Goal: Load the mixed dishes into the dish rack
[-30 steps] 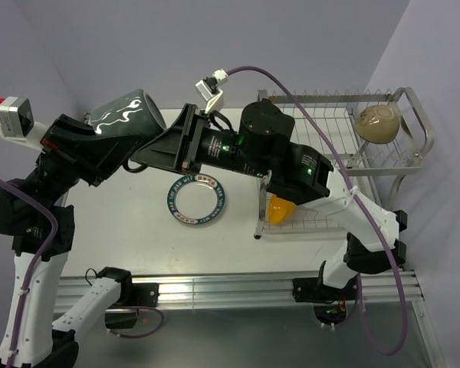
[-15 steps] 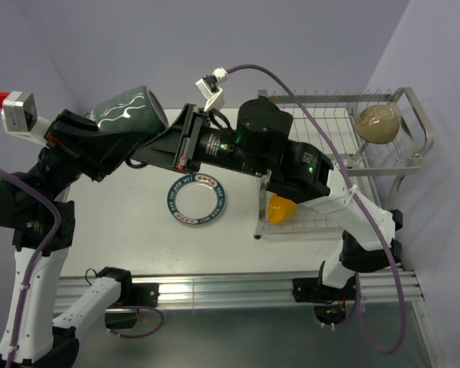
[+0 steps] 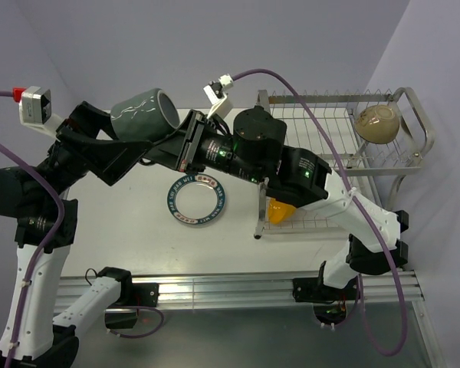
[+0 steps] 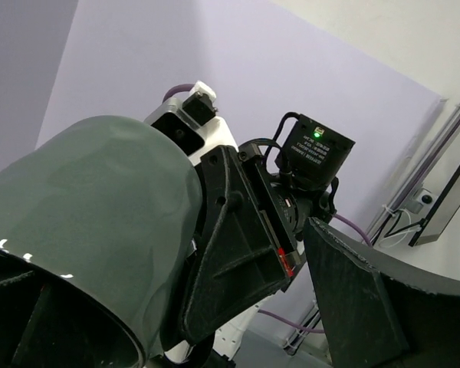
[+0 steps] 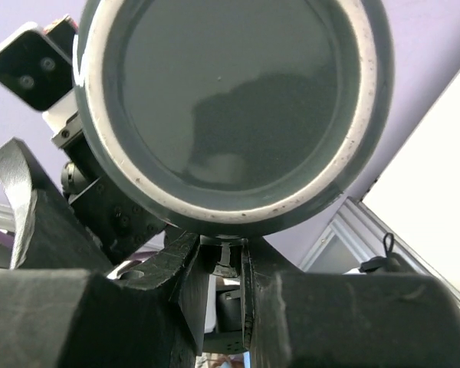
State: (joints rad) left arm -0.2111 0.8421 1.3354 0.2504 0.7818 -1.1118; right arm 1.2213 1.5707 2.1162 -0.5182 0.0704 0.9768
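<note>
The white, smooth desk point(image 3: 123, 230) carries a 2-tier dish rack point(image 3: 330, 97) of thin silver wire in a tubular steel frame, standing at the far right. A round, matte beige bowl point(image 3: 378, 123) sits on its upper tier, and a small glossy orange bowl point(image 3: 280, 209) shows at its lower left corner. A flat round plate point(image 3: 198, 201), white with a teal lettered rim, lies on the desk just left of the rack. Above the desk's far left, the dark cylindrical mug point(image 3: 142, 115) with white squiggles lies on its side in the air between the 2 arms. The left tool point(image 3: 138, 142) stands open, 1 of its black fingers point(image 4: 353, 299) well apart from the mug's wall. The right tool point(image 5: 224, 257) is pinched on a narrow part at the mug's edge, below its pale unglazed foot ring.
</note>
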